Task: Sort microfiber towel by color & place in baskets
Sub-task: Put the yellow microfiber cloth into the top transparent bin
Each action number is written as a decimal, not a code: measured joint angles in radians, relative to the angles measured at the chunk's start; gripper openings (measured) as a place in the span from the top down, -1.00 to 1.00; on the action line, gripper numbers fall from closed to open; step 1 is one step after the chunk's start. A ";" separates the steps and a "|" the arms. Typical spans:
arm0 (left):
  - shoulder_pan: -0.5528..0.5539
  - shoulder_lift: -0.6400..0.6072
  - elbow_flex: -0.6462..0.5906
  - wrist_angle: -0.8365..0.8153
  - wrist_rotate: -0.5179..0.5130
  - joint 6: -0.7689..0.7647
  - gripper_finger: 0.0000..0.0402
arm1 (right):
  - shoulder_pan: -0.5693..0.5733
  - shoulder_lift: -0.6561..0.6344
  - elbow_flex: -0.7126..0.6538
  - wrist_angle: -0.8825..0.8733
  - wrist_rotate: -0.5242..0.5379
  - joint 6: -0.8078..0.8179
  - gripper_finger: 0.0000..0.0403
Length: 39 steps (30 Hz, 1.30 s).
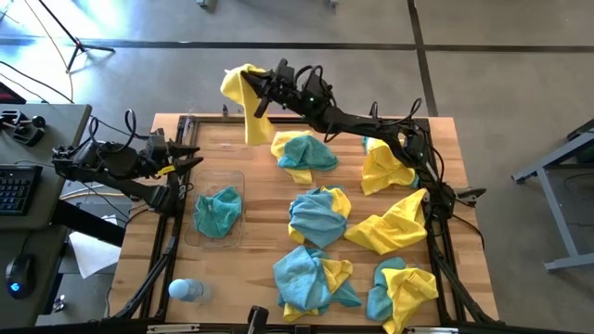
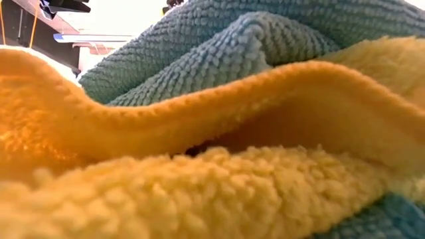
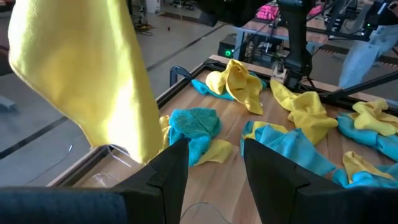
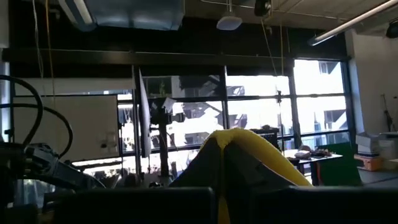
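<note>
The right gripper (image 1: 257, 96) has its fingers clamped on a yellow towel (image 1: 243, 104), which hangs above the tabletop's (image 1: 260, 186) far left corner. The left gripper (image 1: 186, 158), fingers parted and holding nothing, waits at the left edge over the clear basket (image 1: 190, 232) holding one teal towel (image 1: 218, 211). Other yellow and teal towels (image 1: 320, 218) lie heaped across the middle and right.
</note>
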 joint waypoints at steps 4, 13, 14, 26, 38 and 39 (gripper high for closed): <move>0.000 0.000 0.000 0.000 0.000 0.000 0.29 | 0.010 0.000 0.000 -0.079 -0.017 -0.049 1.00; 0.000 0.000 0.000 0.000 0.000 0.000 0.29 | 0.020 0.000 0.000 -0.456 -0.014 -0.083 1.00; 0.000 0.000 0.000 0.000 0.000 -0.001 0.29 | 0.020 0.000 0.000 -0.494 -0.013 -0.080 1.00; 0.000 0.030 0.000 0.000 -0.021 0.002 0.29 | 0.018 -0.059 0.000 -0.690 -0.026 -0.048 1.00; 0.006 0.197 0.089 0.030 0.063 0.141 0.29 | 0.074 -0.377 -0.040 -1.232 0.067 -0.047 1.00; 0.012 0.211 0.103 0.030 0.083 0.142 0.29 | 0.093 -0.411 -0.067 -1.250 0.108 -0.038 1.00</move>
